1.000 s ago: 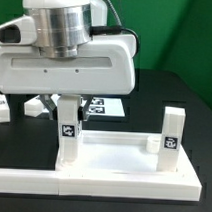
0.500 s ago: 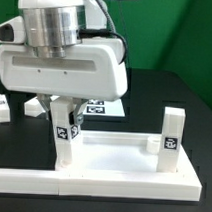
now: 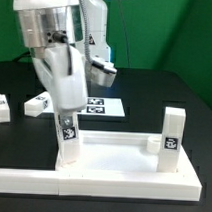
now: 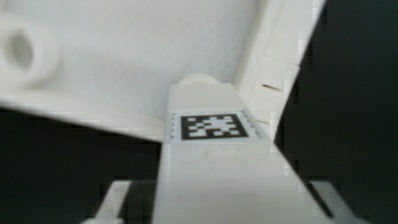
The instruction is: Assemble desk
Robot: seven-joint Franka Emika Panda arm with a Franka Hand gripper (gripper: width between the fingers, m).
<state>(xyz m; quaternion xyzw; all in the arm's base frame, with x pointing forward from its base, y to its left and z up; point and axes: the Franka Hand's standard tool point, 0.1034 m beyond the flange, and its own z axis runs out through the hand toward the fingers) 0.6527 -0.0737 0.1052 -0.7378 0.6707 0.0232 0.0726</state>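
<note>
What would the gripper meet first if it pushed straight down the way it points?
The gripper is clamped on the tagged leg; pushing on would likely just press that leg into the desk top at its corner.

Robot lab; black table (image 3: 167,89), marker board (image 3: 102,105)

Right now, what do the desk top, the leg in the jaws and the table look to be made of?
The desk top looks like white moulded plastic, smooth and slightly glossy, with even rims. The held leg seems the same white plastic, carrying a black-and-white tag, likely printed or stuck on. The table is black and matte; cloth or board, I cannot tell.
</note>
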